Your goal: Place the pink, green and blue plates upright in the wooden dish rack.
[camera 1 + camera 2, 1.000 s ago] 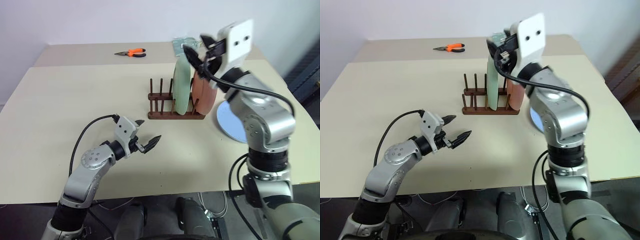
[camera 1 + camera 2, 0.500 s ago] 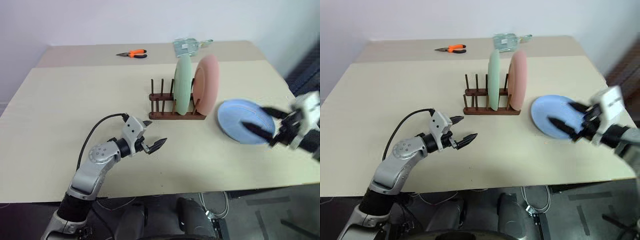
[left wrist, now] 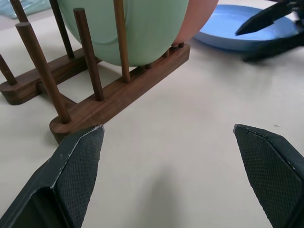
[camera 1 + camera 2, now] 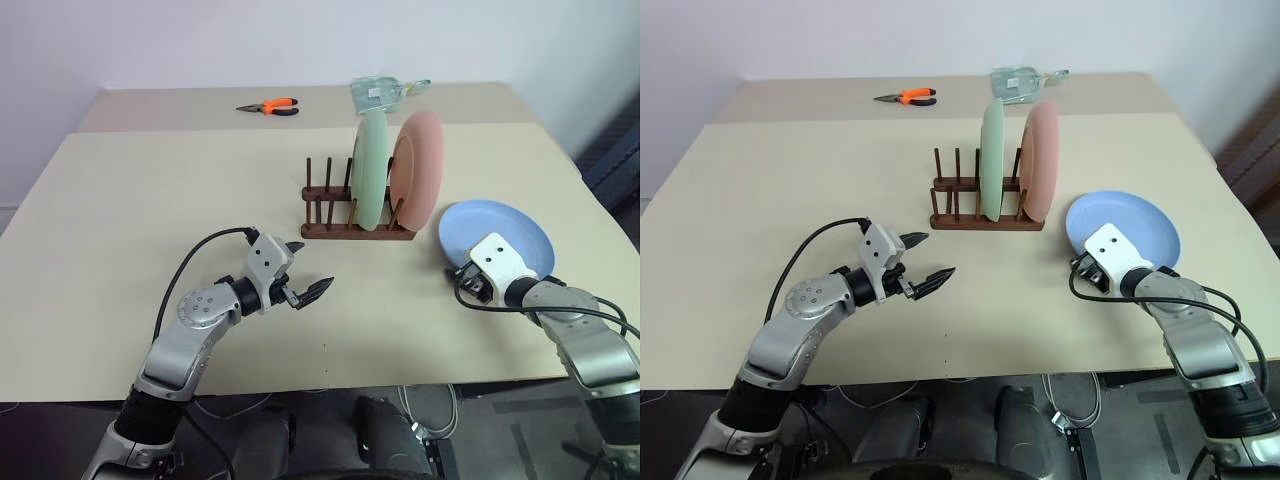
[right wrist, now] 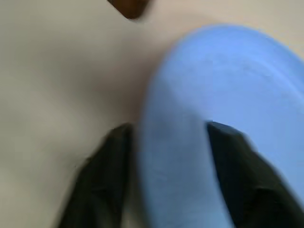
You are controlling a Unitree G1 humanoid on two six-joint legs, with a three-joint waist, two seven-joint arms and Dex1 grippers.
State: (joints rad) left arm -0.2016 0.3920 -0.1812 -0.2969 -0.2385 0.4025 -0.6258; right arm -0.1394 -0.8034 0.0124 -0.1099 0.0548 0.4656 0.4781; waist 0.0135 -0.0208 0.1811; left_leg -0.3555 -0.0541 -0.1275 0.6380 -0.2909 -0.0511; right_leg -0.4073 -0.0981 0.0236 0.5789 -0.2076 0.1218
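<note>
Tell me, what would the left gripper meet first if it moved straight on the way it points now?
Probably the near end of the wooden dish rack. The left gripper has open fingers aimed at it across bare table, though depth is unclear.

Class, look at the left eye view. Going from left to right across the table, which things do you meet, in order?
Left gripper → wooden dish rack → green plate → pink plate → right gripper at the near rim of the blue plate, which lies flat on the table.
</note>
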